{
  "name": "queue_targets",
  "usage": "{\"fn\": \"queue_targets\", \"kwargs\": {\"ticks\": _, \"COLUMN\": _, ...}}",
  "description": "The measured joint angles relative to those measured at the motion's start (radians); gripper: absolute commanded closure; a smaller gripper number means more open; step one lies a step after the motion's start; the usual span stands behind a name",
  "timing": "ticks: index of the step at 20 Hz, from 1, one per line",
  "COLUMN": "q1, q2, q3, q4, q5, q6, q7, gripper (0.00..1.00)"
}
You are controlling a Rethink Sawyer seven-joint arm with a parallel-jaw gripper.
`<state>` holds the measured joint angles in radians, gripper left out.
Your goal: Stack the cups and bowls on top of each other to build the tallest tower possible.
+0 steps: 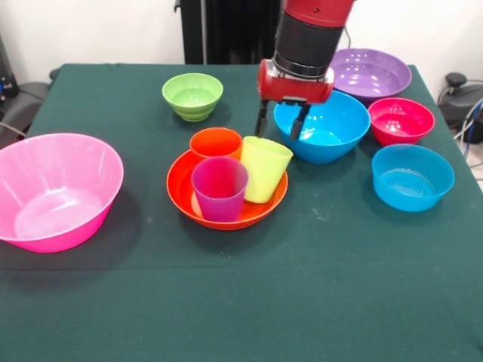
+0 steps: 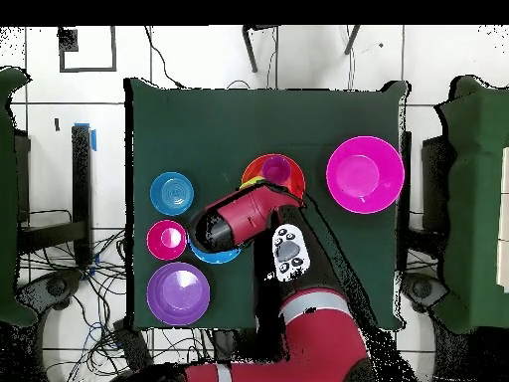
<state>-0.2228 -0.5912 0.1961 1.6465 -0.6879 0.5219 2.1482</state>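
Observation:
The orange bowl (image 1: 178, 194) sits mid-table with three cups standing side by side in it: orange (image 1: 216, 142) at the back, purple (image 1: 219, 190) in front, and lime green (image 1: 266, 167), which leans a little. No tower shows. My gripper (image 1: 281, 121) hangs open and empty just behind the lime green cup, over the left rim of the big blue bowl (image 1: 324, 130). In the overhead view the arm (image 2: 244, 217) covers the gripper and most of the blue bowl (image 2: 227, 257). The orange bowl (image 2: 290, 165) shows there just beyond the arm.
A big pink bowl (image 1: 75, 226) (image 2: 365, 174) stands at the left edge, a small green bowl (image 1: 192, 96) behind the cups. Right of the blue bowl stand the purple bowl (image 1: 370, 73) (image 2: 178, 292), small red bowl (image 1: 401, 121) (image 2: 167, 239) and light blue bowl (image 1: 413, 177) (image 2: 172, 193).

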Motion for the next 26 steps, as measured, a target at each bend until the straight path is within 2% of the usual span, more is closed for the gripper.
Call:
{"fn": "queue_targets", "kwargs": {"ticks": 11, "q1": 0.000, "q2": 0.003, "q3": -0.013, "q4": -0.023, "q5": 0.027, "q6": -0.004, "q7": 0.000, "gripper": 0.00}}
{"fn": "queue_targets", "kwargs": {"ticks": 19, "q1": 0.014, "q2": 0.052, "q3": -0.013, "q4": -0.059, "q5": 0.061, "q6": -0.005, "q7": 0.000, "gripper": 0.00}}
{"fn": "queue_targets", "kwargs": {"ticks": 26, "q1": 0.032, "q2": 0.064, "q3": -0.014, "q4": -0.068, "q5": 0.070, "q6": -0.005, "q7": 0.000, "gripper": 0.00}}
